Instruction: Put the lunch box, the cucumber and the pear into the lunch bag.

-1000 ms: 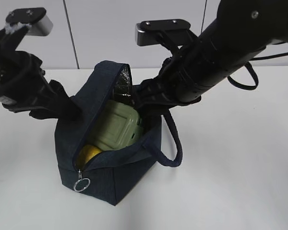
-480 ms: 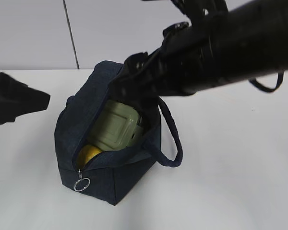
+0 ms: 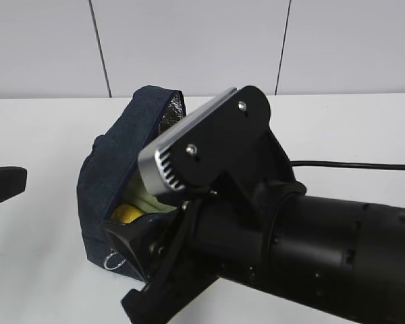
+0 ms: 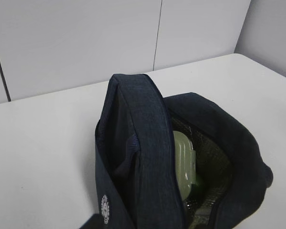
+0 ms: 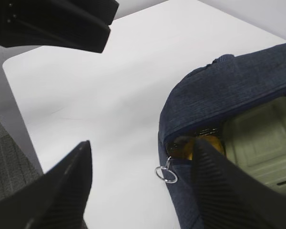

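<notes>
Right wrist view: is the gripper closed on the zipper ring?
No. The right gripper is open, its fingers apart on either side of the ring, which hangs free at the lunch bag's corner.

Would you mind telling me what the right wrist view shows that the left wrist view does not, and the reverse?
Only the right wrist view shows the open right gripper, the metal ring pull, the yellow pear and part of the other arm.
Only the left wrist view shows a round white logo on the bag's side.
Both show the lunch bag unzipped on the white table, with the sage-green lunch box inside.
</notes>
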### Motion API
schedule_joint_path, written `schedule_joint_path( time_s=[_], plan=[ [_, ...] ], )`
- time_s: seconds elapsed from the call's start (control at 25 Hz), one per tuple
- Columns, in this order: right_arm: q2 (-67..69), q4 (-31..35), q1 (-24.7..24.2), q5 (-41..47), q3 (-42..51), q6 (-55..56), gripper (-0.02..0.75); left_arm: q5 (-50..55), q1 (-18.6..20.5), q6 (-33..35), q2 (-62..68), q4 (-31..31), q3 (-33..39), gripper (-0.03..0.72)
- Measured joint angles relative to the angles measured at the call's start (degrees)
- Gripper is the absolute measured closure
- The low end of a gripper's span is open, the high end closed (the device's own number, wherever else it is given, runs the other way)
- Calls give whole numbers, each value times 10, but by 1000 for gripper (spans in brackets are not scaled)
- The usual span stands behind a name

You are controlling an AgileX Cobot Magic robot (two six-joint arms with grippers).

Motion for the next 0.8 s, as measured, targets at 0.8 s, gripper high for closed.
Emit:
schedule_joint_path(
  time_s=[0.8],
  plan=[
    [169, -59, 9, -151, 76, 102, 346, 39, 0, 0, 0, 2, 0, 348]
  ],
)
